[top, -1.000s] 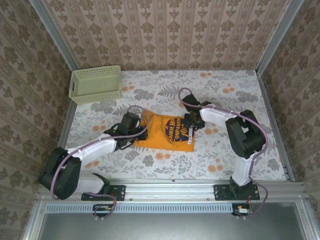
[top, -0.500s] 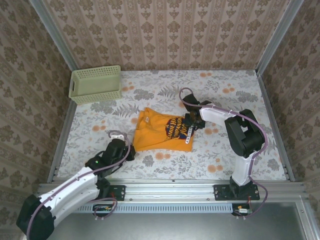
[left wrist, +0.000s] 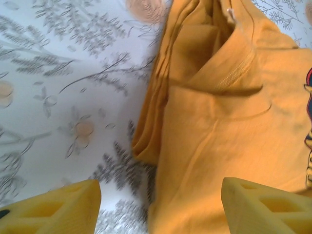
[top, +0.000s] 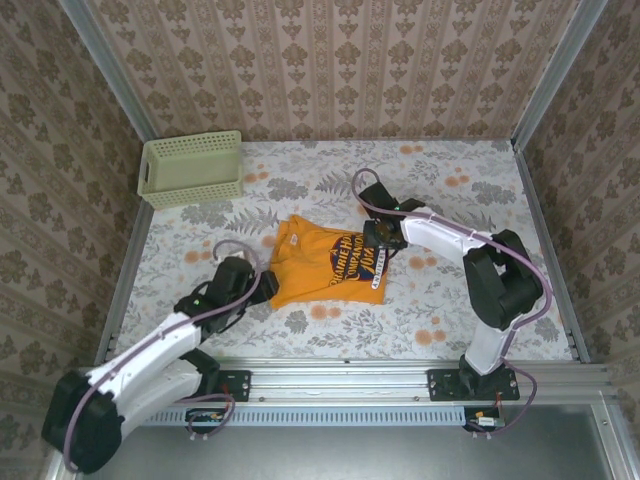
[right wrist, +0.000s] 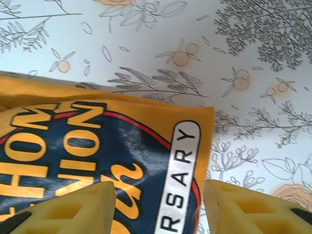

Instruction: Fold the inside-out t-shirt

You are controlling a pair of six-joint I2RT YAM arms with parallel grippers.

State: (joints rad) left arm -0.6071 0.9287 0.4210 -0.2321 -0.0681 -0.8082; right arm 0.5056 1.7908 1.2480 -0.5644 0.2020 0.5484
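The table [top: 440, 310] had a white top patterned with grey leaves and small orange flowers. An orange-yellow t-shirt [top: 325, 262] lay flat on it near the middle, folded into a rough rectangle. Its dark blue print with yellow lettering faced up on the right half, and its layered folds were stacked along the left edge. A pale green lattice basket [top: 192, 167] stood in the far left corner, well apart from the t-shirt.
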